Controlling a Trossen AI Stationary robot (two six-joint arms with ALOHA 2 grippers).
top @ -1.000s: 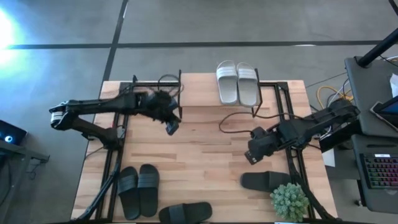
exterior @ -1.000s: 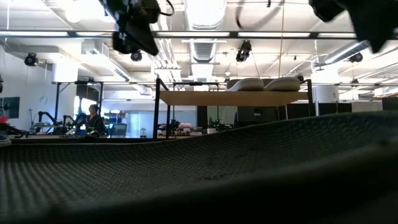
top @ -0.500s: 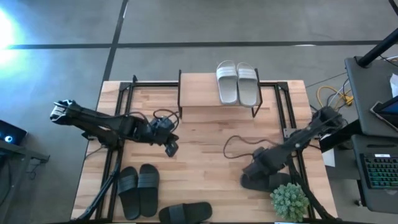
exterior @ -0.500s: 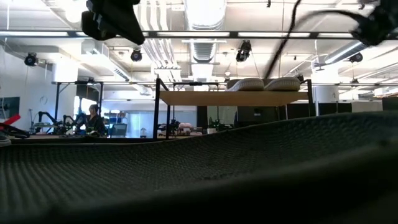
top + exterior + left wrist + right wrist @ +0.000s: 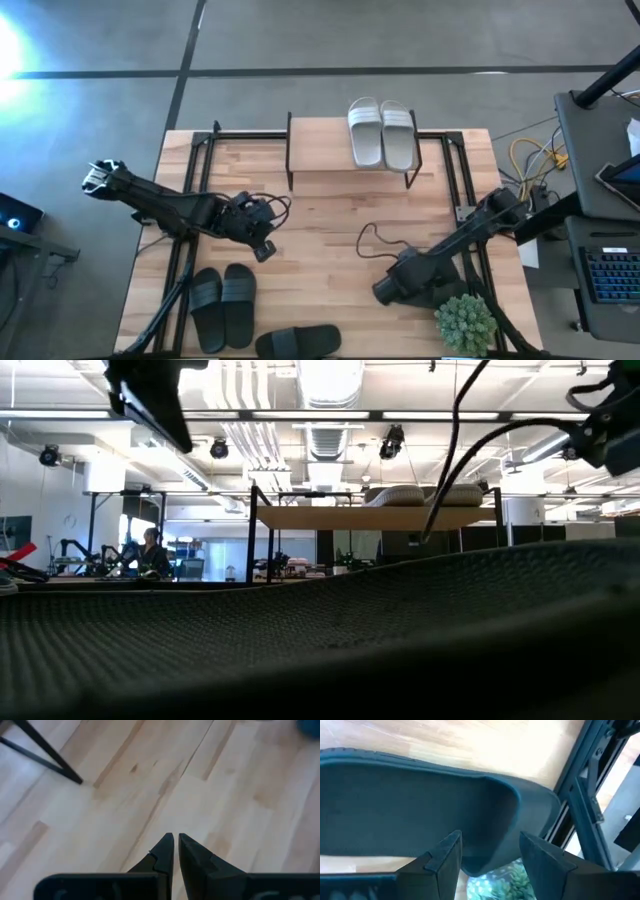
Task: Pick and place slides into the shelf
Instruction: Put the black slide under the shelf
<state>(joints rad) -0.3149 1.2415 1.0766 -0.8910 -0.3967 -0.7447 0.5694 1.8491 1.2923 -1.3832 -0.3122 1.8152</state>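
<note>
Two white slides (image 5: 382, 133) lie side by side on the shelf's plank top (image 5: 320, 145) at the table's far edge. A pair of black slides (image 5: 222, 305) and a single one (image 5: 297, 342) lie near the near edge. Another black slide (image 5: 435, 290) lies at the right. My right gripper (image 5: 385, 292) is low over its middle, open, and in the right wrist view its fingers (image 5: 490, 840) stand either side of the dark slide (image 5: 420, 805). My left gripper (image 5: 262, 248) is shut over bare wood (image 5: 175, 837), just beyond the black pair. My right gripper comes at the lone black slide slanting down from the table's right. Its open fingers (image 5: 450, 847) stand to either side of the slide's strap edge. I cannot tell whether they touch it. The slide lies flat on the table.
A green potted plant (image 5: 465, 322) stands at the near right corner, close beside the right gripper's slide. Black frame rails (image 5: 465, 190) run along both table sides. A loose cable (image 5: 368, 240) loops on the wood. In the low view a black slide (image 5: 320, 640) fills the foreground.
My left gripper has moved from beside the shelf's left legs toward the near edge and down, ending just beyond the black pair. My right gripper has swung toward the near edge and dropped onto the lone black slide at the right. No slide has moved.
</note>
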